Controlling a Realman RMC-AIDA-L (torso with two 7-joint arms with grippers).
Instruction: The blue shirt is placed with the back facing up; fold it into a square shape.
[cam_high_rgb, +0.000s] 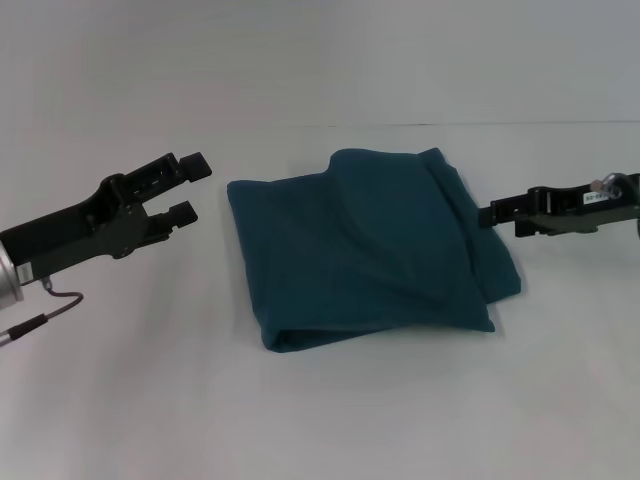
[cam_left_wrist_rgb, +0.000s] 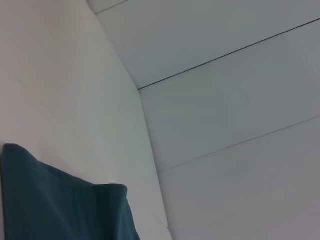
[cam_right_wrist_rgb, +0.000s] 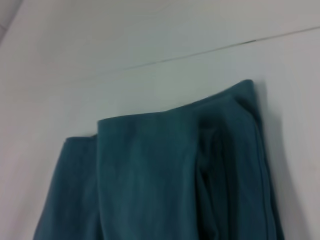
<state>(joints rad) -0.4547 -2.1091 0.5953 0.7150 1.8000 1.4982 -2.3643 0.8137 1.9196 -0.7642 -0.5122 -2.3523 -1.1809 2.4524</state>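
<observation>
The left gripper (cam_high_rgb: 190, 188) hangs above the plain white table (cam_high_rgb: 320, 420) with its two black fingers (cam_high_rgb: 193, 165) spread apart and nothing between them, the tips pointing toward the cloth. Just past those tips, separated by a strip of bare table, begins the near edge of the blue shirt (cam_high_rgb: 370, 245) — a dark teal-blue, soft cotton garment folded into a rough, thick square, its plain side showing. No print can be seen on it from the head view.

The shirt lies flat on the table between the two grippers. Its layers overlap with a diagonal fold running across the top, and the corner nearest the robot on the left gripper's side is rounded and doubled over.

On the far side of the cloth from the left gripper, the right gripper (cam_high_rgb: 497, 213) is held low, its black tip at or just beside the shirt's edge; whether it touches, and whether its fingers are spread or pressed together, I cannot tell.

In the left wrist view a corner of the blue shirt (cam_left_wrist_rgb: 55, 205) rests on the white surface. The right wrist view shows the stacked folds of the blue shirt (cam_right_wrist_rgb: 165, 175) — several layers, edges not quite aligned.
</observation>
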